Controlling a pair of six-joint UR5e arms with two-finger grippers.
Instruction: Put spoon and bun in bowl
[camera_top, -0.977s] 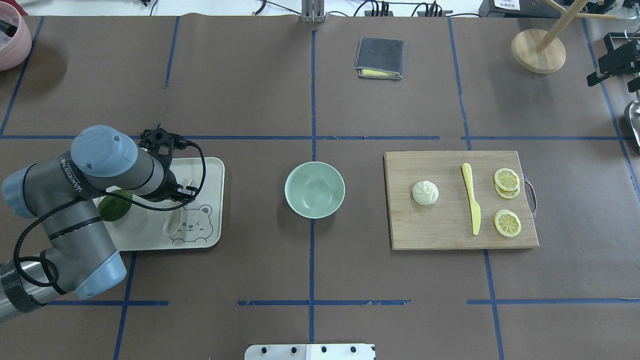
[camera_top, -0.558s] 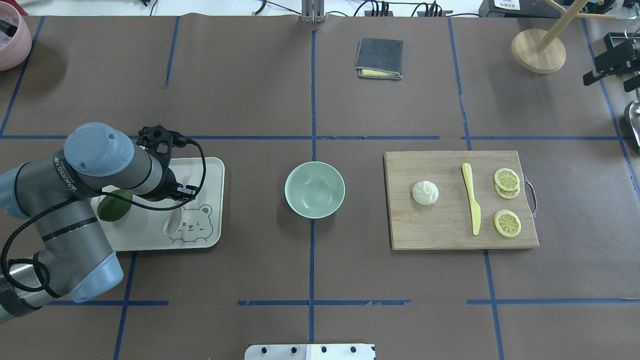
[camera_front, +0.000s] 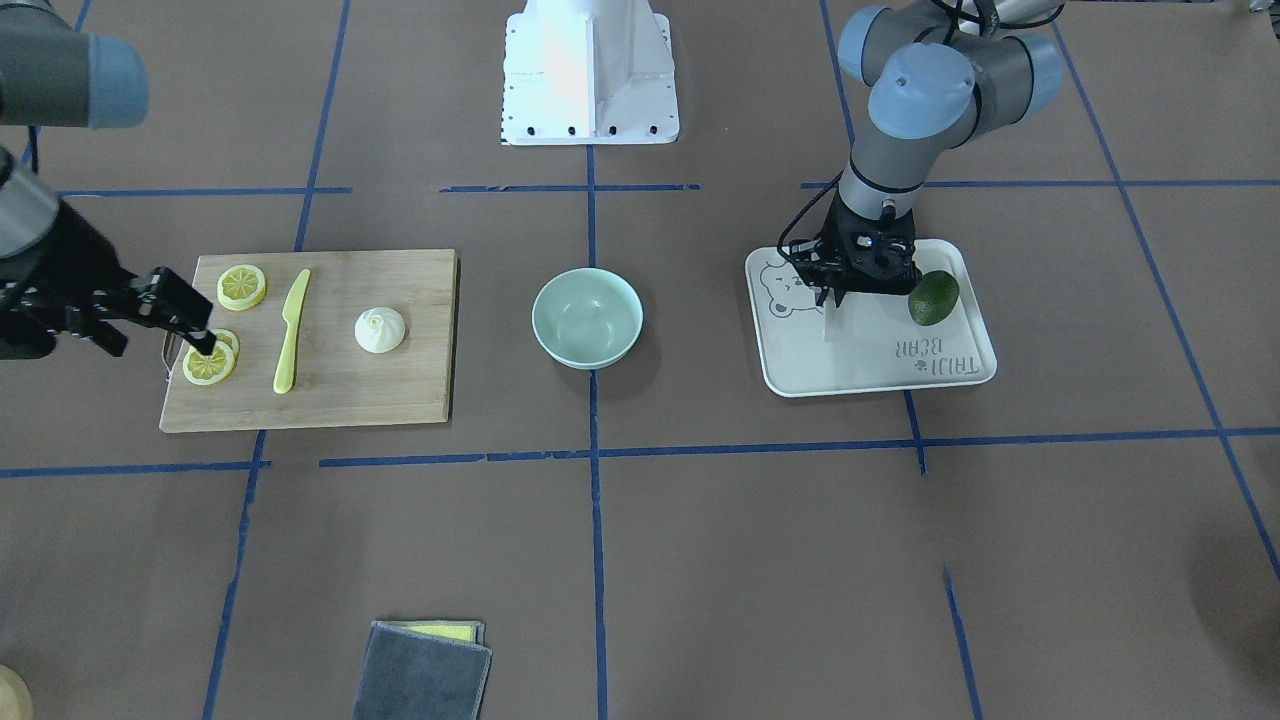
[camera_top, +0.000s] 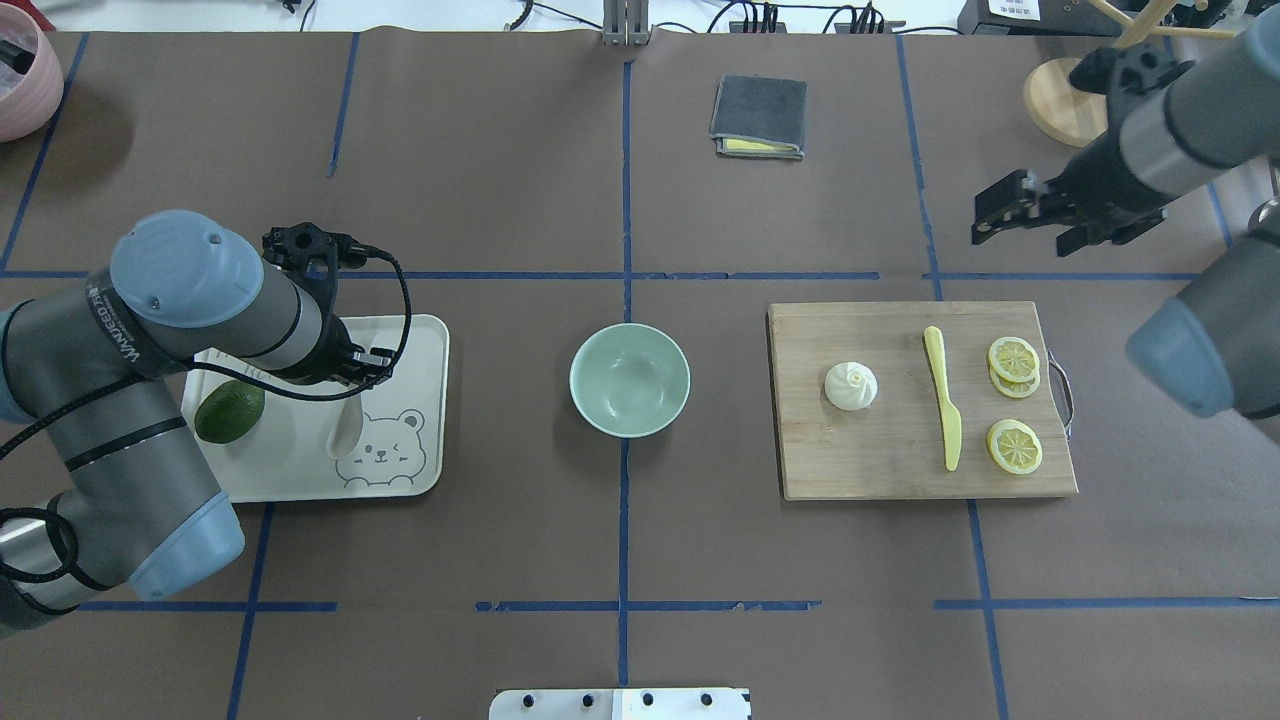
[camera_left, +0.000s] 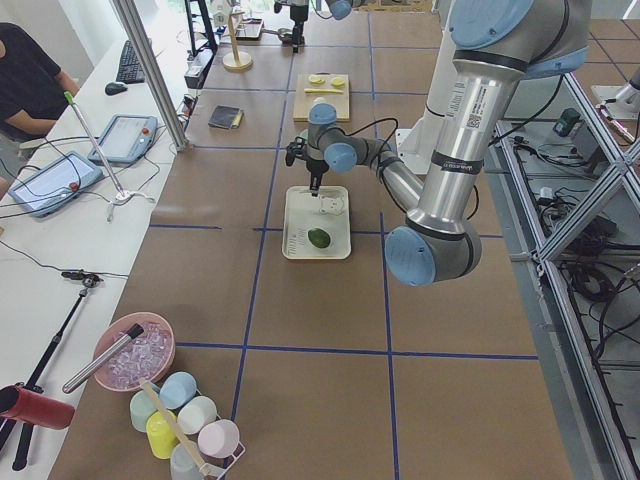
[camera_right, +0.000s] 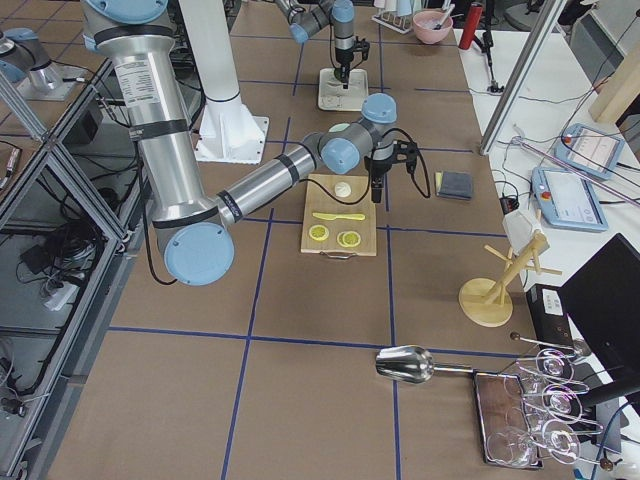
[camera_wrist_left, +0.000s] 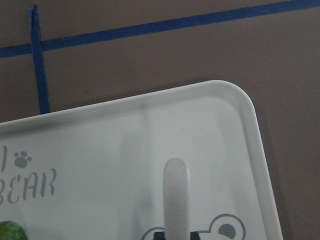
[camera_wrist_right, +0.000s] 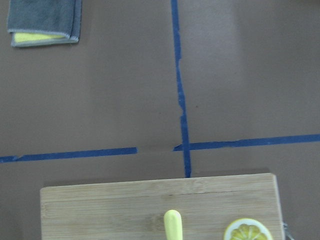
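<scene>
Lift the spoon straight up until its scoop clears the raised rim of the bear tray, then carry it toward the centre of the overhead view, where the bowl sits empty on the counter. The left gripper looks clenched on the spoon's handle. The grip is near the spoon's middle, but move slowly or the scoop may swing or slip. Lower it well inside the bowl before letting go, and lay it to one side to leave room for the bun.

The spoon is small, off-white and faintly speckled, with a short thick rounded handle. It is at the left of the overhead view, over the tray beside the printed bear face and well apart from the green avocado.

The bun is white with a swirled top and sits on the wooden board, right of centre. The right gripper hovers at upper right, seemingly released and holding nothing.
</scene>
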